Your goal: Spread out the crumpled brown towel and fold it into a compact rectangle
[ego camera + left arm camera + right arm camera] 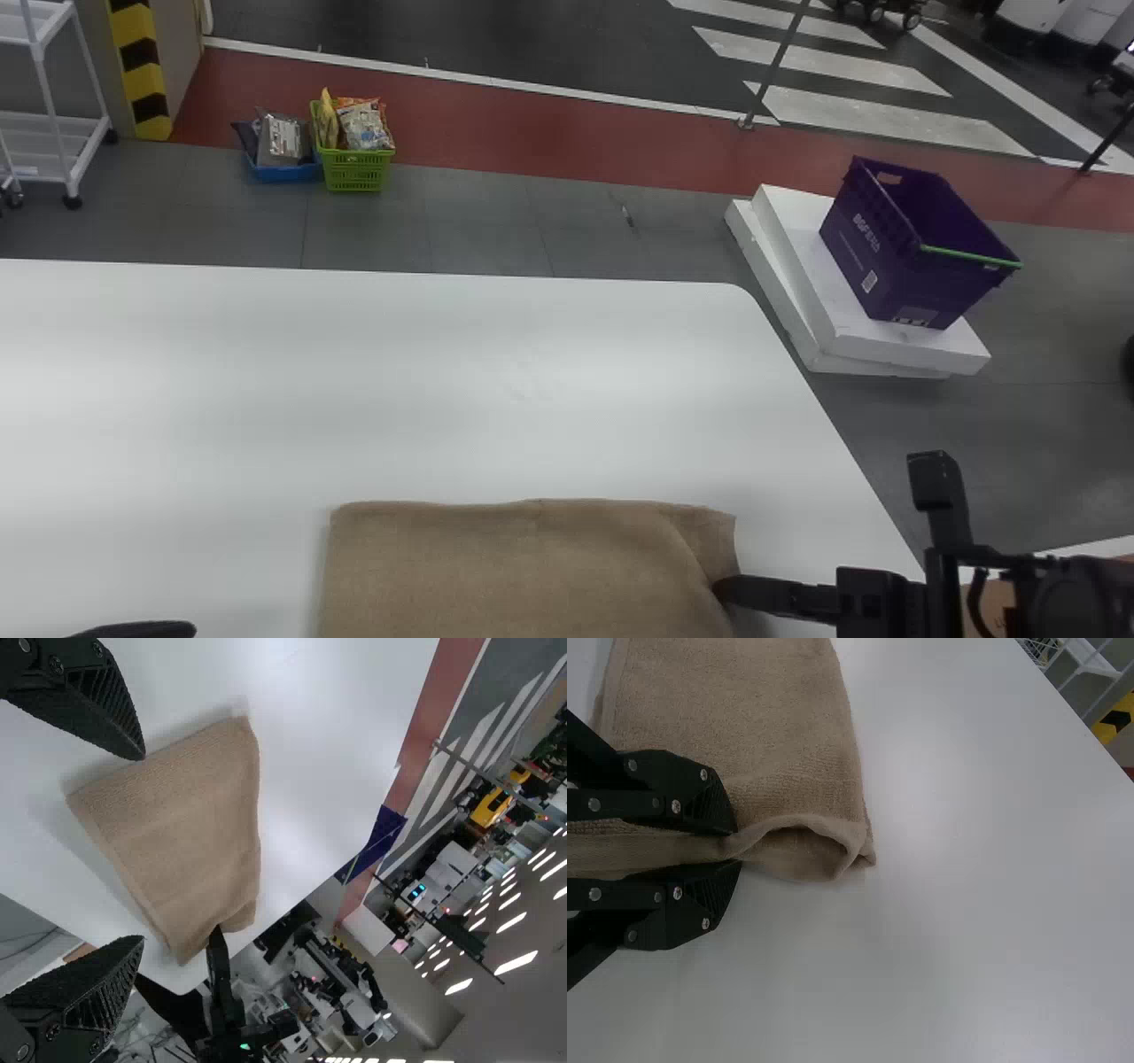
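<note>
Toward the near right corner of the white table (532,381): one brown towel (523,567), right edge clamped between jaws of right gripper (722,588); left gripper (146,630), jaws apart, left of towel.

Black ridged fingers (716,808), silver screws (676,806)

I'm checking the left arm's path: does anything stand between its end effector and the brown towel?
Nothing visible stands between the left end effector and towel; the right end effector grips the towel's right edge.

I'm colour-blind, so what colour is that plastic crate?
Dark purple, best seen in the head view.
</note>
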{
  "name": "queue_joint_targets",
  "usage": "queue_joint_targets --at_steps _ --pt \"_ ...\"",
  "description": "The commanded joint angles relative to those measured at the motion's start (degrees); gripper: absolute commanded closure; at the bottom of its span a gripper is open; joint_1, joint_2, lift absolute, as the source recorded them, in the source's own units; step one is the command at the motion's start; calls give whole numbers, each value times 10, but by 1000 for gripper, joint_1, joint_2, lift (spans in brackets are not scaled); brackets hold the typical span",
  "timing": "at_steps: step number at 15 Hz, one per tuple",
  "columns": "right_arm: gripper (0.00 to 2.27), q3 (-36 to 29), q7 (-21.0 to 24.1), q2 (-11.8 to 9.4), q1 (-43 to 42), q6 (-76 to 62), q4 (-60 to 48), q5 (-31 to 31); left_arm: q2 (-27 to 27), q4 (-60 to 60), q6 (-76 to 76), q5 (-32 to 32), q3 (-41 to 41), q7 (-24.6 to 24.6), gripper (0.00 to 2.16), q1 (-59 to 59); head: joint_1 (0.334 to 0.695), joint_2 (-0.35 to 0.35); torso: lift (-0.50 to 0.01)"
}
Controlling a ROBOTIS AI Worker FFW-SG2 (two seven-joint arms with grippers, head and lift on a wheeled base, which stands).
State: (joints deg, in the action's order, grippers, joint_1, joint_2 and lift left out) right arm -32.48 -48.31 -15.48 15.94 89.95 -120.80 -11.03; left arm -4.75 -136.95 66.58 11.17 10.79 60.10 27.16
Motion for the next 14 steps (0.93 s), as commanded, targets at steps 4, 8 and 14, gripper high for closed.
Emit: queue_joint_targets --at_steps 4,8,14 --pt "1305 -27 0 29 -1 1 5 -39 0 -1 0 1 1 1 83 2 695 -350 -127" --pt "1305 -69 -13 33 -1 1 8 -109 0 -2 0 1 2 1 83 3 695 -350 -127" --pt "1305 -94 -16 33 -15 1 5 -123 0 -7 0 1 3 2 83 6 695 -350 -127"
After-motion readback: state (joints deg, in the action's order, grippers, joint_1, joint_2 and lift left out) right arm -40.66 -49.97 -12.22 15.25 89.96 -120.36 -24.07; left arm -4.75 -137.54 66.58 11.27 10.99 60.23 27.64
